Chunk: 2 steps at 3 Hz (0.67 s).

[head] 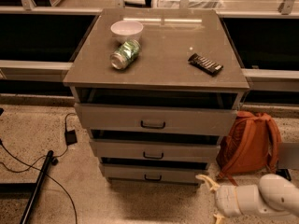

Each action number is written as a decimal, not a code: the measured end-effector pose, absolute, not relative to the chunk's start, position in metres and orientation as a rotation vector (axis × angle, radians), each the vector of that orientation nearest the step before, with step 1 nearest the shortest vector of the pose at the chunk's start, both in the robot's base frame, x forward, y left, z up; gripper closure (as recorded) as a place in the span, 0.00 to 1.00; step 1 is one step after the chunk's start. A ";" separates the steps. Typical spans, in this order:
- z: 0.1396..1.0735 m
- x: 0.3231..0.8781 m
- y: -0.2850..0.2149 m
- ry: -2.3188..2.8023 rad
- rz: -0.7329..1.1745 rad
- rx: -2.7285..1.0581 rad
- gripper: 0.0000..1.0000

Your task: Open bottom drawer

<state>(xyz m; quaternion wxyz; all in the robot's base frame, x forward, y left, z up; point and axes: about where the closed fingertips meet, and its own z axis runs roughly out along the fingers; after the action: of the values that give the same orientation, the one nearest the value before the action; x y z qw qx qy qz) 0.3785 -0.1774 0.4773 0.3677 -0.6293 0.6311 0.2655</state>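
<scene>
The bottom drawer (154, 173) is the lowest grey front of the cabinet (159, 73), with a small dark bar handle (153, 177) and a dark gap above it. Its inside does not show. The middle drawer (154, 150) and the top drawer (156, 120) sit above it. My gripper (213, 199) is low at the right, just off the bottom drawer's right corner and near the floor. Its pale fingers (208, 181) are spread open and hold nothing. It touches no handle.
On the cabinet top stand a white bowl (126, 30), a green can on its side (125, 54) and a dark snack bar (205, 64). An orange backpack (250, 141) leans at the cabinet's right. A cable and adapter (70, 136) and a black pole (37, 185) lie on the floor at left.
</scene>
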 end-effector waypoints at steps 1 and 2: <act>0.463 0.391 -0.180 1.627 0.591 -1.611 0.00; 0.458 0.392 -0.177 1.642 0.602 -1.628 0.00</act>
<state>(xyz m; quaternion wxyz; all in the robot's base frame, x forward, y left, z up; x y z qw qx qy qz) 0.3919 -0.1775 0.4585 0.3675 -0.6336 0.6392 0.2345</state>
